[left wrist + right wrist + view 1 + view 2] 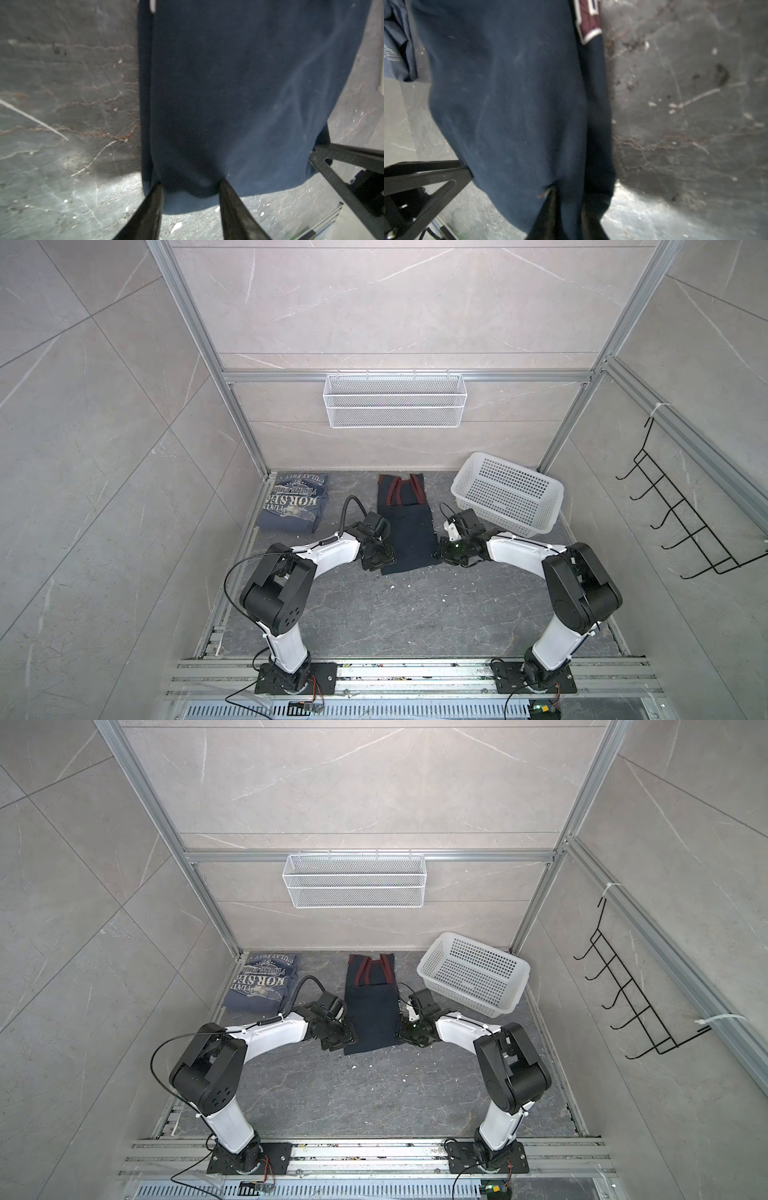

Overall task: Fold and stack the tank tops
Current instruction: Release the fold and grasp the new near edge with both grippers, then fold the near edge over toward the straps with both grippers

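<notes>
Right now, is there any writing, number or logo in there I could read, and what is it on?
"HORSE": big white letters, upside down in both top views, on the slate-blue tank top.
Smaller print lines around it: too small to read.
Maroon figure with white edging on the dark navy tank top: only partly showing, unreadable.

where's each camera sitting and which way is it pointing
Top views: high behind the robot, looking down and forward at the table and navy top; left arm and right arm show whole.
Left wrist: on the left arm, looking along the left gripper at the navy top's hem; only its fingers show.
Right wrist: mirrored, behind the right gripper, which pinches the hem's other end.
Shared: both wrist views see the navy top and the other arm's gripper.
</notes>
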